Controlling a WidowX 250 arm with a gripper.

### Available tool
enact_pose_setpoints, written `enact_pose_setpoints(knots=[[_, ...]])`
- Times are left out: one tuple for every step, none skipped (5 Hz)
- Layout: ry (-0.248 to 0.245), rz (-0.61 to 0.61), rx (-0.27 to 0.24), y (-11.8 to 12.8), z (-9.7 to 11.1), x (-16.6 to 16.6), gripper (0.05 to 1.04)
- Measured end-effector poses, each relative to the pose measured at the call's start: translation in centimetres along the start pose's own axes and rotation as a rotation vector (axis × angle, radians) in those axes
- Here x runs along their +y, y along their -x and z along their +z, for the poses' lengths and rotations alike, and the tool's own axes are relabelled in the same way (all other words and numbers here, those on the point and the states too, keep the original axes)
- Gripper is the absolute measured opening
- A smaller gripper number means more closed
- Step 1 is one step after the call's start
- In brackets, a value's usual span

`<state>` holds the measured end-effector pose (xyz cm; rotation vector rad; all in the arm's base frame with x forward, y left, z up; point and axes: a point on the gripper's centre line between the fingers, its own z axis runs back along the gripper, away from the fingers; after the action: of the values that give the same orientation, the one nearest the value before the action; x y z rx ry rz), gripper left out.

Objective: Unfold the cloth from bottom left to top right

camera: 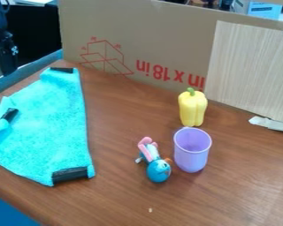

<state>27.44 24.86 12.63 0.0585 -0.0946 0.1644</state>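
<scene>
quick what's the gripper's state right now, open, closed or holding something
Gripper: at the upper left, apart from the cloth; whether it's open or closed can't be told.

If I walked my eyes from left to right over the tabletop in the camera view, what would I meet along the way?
Turquoise cloth → blue-and-pink toy → purple cup → white scrap by the board.
</scene>
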Motion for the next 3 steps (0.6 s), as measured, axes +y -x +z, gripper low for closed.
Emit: enact_pose_setpoints(knots=[[0.015, 0.003, 0.023, 0.2, -1.2, -0.1, 0.999], [0.014, 0.016, 0.007, 0.5, -2.6, -0.4, 0.999], [-0.010, 0.027, 0.003, 1.4, -4.7, -0.7, 0.999]])
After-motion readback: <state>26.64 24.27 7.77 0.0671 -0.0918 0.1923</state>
